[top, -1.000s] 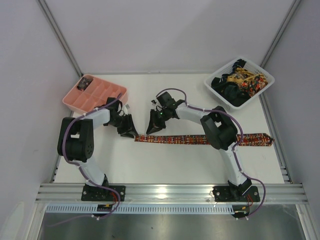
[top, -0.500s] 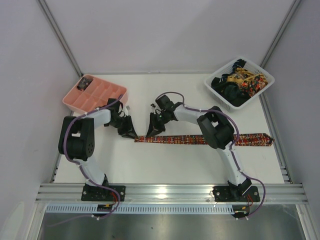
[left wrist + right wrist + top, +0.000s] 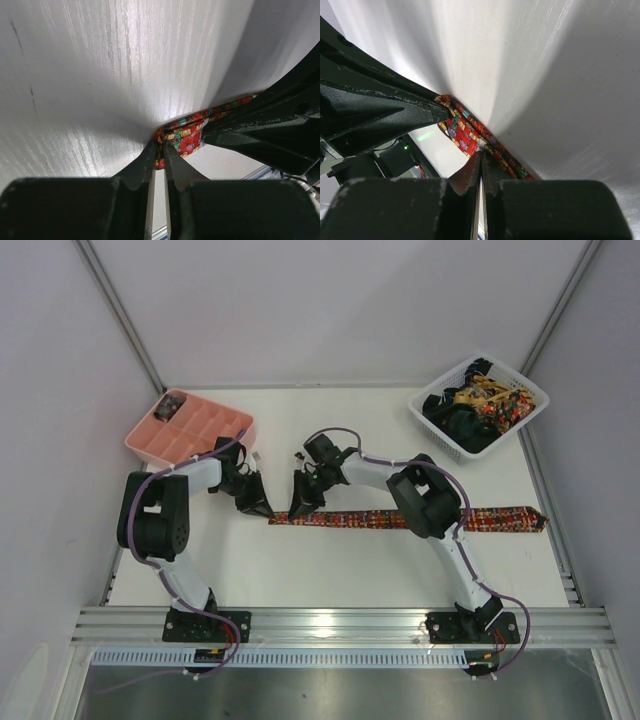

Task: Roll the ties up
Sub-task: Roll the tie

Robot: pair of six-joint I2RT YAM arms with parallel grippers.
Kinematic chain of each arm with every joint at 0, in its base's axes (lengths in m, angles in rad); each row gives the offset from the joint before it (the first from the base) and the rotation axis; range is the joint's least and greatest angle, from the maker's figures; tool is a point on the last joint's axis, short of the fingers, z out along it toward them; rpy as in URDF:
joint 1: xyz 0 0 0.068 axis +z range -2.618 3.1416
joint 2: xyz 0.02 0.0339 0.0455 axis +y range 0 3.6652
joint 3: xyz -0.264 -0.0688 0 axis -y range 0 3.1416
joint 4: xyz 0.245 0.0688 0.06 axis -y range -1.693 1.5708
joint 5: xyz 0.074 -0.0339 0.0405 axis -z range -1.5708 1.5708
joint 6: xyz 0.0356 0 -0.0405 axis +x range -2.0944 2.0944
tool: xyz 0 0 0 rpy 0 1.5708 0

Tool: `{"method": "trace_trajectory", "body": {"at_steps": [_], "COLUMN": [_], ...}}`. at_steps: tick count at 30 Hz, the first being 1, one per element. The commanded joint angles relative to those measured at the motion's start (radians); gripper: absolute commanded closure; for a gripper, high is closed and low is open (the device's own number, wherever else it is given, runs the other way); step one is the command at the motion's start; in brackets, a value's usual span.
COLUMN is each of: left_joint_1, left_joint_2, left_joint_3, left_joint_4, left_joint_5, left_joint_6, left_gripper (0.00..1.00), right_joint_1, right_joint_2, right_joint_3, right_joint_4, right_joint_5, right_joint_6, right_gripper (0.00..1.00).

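The patterned tie (image 3: 380,520) lay flat across the table (image 3: 330,570), its narrow end to the left. The left gripper (image 3: 160,150) pinched that end between nearly closed fingers. Just beside it, the right gripper (image 3: 481,156), fingers together, seemed to nip the tie's edge.

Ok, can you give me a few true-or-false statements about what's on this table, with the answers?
The tie lies stretched out flat on the table. True.
The basket is empty. False: it holds more ties.
The left tool and right tool are both at the tie's left end. True.
The tray sits at the back right. False: it is at the back left.
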Motion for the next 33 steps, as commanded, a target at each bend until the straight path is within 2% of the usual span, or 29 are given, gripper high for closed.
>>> {"method": "trace_trajectory", "body": {"at_steps": [1, 4, 6, 8, 16, 22, 26, 33], "left_joint_1": [-0.005, -0.005, -0.005, -0.005, -0.022, -0.097, -0.146, -0.17], "left_joint_2": [0.0, -0.008, -0.024, -0.04, -0.135, -0.114, -0.089, -0.075], "left_joint_3": [0.014, 0.02, 0.029, 0.043, 0.086, 0.127, 0.133, 0.136], "left_joint_4": [-0.006, -0.018, -0.035, -0.048, -0.084, -0.08, -0.06, -0.071], "left_joint_5": [-0.009, -0.011, -0.011, -0.008, 0.047, 0.079, 0.063, -0.023], "left_joint_6": [0.02, 0.02, 0.022, 0.02, -0.043, -0.1, -0.159, -0.215], "left_gripper": [0.88, 0.91, 0.98, 0.99, 1.0, 1.0, 0.99, 1.0], "right_joint_1": [-0.001, 0.002, 0.005, 0.004, 0.001, 0.002, 0.002, -0.042], "right_joint_2": [0.024, 0.04, 0.05, 0.051, 0.073, 0.074, 0.048, -0.056], "right_joint_3": [0.044, 0.053, 0.059, 0.064, 0.098, 0.09, 0.082, -0.019], "right_joint_4": [-0.016, -0.041, -0.056, -0.065, -0.075, -0.047, -0.03, -0.012], "right_joint_5": [-0.012, 0.003, 0.02, 0.032, 0.012, -0.026, -0.051, -0.057], "right_joint_6": [-0.016, -0.029, -0.042, -0.046, -0.046, -0.019, 0.0, 0.027], "right_gripper": [0.93, 0.94, 0.94, 0.95, 0.95, 0.95, 0.95, 0.95]}}
